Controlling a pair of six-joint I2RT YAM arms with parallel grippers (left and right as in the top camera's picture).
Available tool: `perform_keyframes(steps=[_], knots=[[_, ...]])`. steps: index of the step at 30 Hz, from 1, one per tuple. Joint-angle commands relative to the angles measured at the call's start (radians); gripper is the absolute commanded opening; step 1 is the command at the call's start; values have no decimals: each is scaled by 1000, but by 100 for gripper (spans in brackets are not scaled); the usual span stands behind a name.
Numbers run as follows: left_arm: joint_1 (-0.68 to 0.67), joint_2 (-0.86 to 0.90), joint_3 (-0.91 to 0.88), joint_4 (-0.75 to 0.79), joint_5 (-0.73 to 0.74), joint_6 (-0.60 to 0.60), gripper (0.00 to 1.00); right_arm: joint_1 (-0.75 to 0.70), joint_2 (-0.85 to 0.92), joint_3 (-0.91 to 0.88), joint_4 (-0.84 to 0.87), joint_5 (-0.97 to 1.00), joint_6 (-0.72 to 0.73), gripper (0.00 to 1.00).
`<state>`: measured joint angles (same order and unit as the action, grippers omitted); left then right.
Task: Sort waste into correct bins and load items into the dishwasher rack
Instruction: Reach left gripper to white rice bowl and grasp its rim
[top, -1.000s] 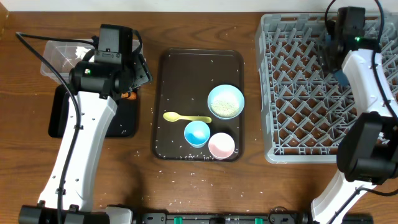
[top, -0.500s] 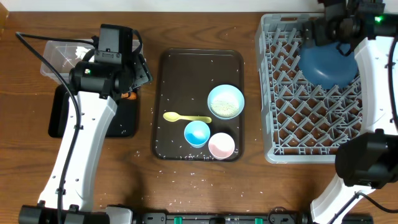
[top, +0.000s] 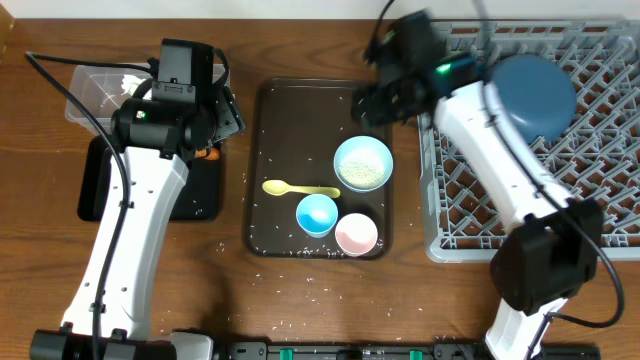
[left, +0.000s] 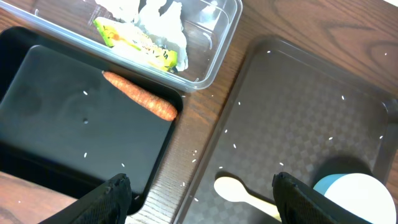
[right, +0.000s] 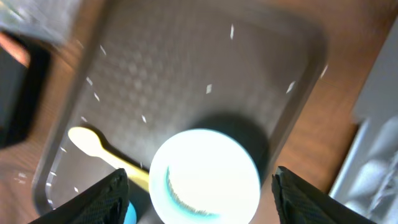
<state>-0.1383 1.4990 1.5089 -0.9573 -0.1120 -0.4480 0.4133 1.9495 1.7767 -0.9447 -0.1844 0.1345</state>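
White bowl: the small round white bowl (right: 205, 177) sits upright on the dark brown rectangular serving tray (top: 300, 110), toward its right side. It seems to hold a layer of rice.
Neighbours: a yellow plastic spoon (top: 300, 188) lies just left of the white bowl. A small blue cup (top: 317, 214) and a small pink cup (top: 356, 234) stand near it on the side toward the robot.
Right fingers: the right fingers (right: 106, 199) are spread wide and grasp nothing. They hang above the white bowl without touching it, and in the wrist view its rim falls between the two tips.
Step in hand: loading the rack, as I judge it. The large dark-blue bowl (top: 535, 95) already rests in the light-grey pegged dishwasher rack (top: 480, 200), so the white bowl looks to be still to load.
Next move: the right fingers draw back toward the rack, leaving the bowl, as the left fingers move over the serving tray. The rice probably needs tipping into a bin first, so the bowl should travel level.
Left fingers: the left fingers (left: 115, 199) are released and empty, poised over the gap between the shallow black rectangular tray (left: 62, 124) and the serving tray.
Bins: the thin orange carrot stick (left: 140, 95) lies in the black tray. The yellow-green wrapper (left: 134, 42) and crumpled white tissue (left: 161, 25) lie in the clear rectangular plastic tub (left: 211, 50).
Leftovers: loose white rice grains (left: 268, 51) dot the serving tray and the wooden table (top: 300, 300).
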Motion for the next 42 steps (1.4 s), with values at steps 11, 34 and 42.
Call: perform_keyframes(steps=[11, 34, 42], knots=[[2, 5, -13, -14, -12, 2, 75, 10, 13, -136, 2, 125, 43, 68], [-167, 84, -13, 97, 209, 150, 74, -79, -7, -98, -9, 61, 124, 70], [-431, 239, -13, 278, 206, 211, 74, -309, -117, 191, -195, 38, 85, 81]])
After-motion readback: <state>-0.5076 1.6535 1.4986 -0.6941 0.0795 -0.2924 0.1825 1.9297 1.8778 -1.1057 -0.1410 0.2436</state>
